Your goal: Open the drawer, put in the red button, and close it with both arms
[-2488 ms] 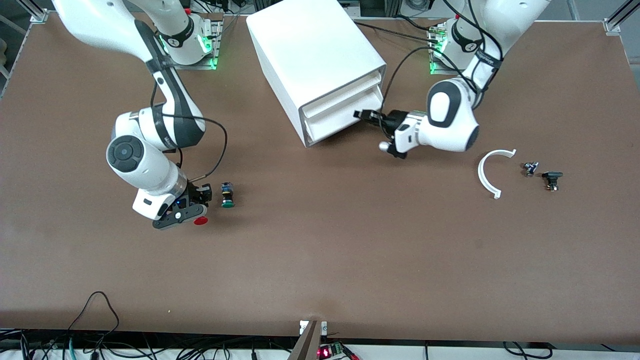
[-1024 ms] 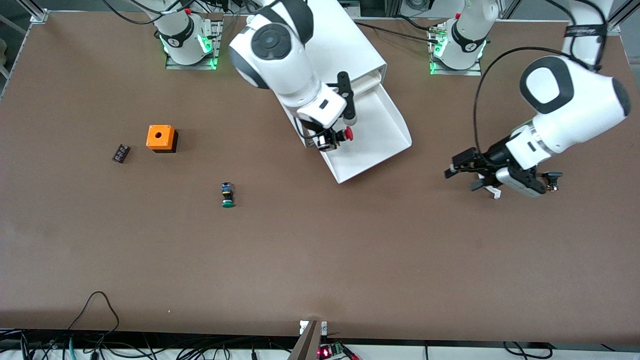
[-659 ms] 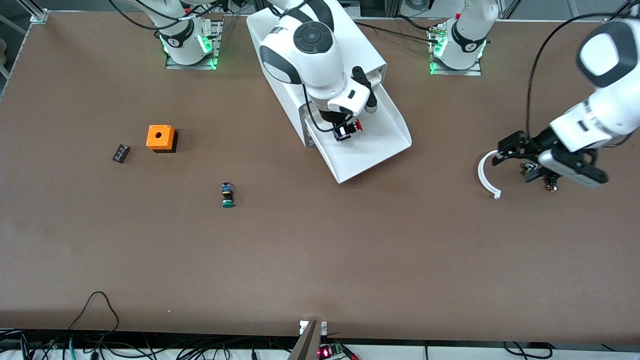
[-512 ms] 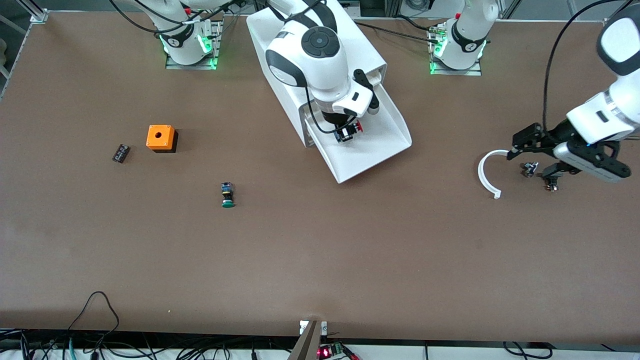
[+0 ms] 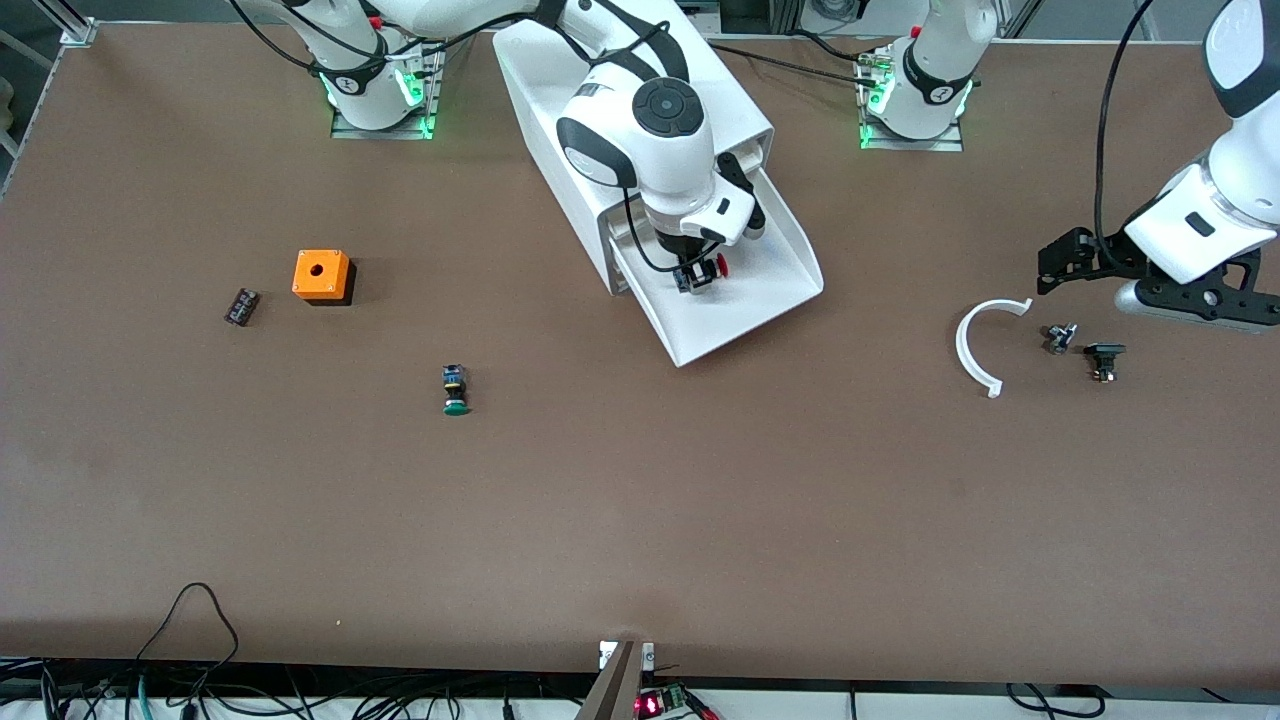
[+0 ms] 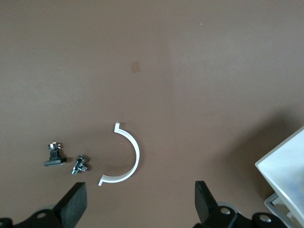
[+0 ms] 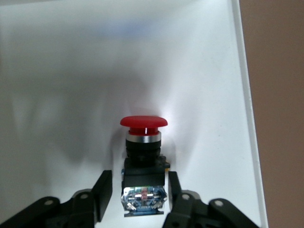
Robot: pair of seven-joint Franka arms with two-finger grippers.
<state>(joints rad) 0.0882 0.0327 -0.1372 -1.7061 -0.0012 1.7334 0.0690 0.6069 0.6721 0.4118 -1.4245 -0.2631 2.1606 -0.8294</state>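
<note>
Across the front view: drawer (image 5: 740, 290) pulled open, red button (image 5: 712, 268) low inside it under the right claw (image 5: 700, 272); closing left to do. Left claw (image 5: 1130, 280) spread wide over the desk (image 5: 640, 500), waiting.

Left wrist view: fingertips, white curved piece and two small dark parts visible, cabinet cut off.

Right wrist view: fingers (image 7: 105, 190) parted beside the red button (image 7: 143, 142), contact unclear.

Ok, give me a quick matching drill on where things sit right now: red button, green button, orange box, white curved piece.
Things:
1. red button
2. green button
3. orange box
4. white curved piece

Places:
A. on the table toward the left arm's end, beside two small black parts
B. in the open drawer, between the right gripper's fingers
C. toward the right arm's end, beside a small dark block
D. on bare table, nearer the front camera than the orange box

Pairs: 1-B, 2-D, 3-C, 4-A
</note>
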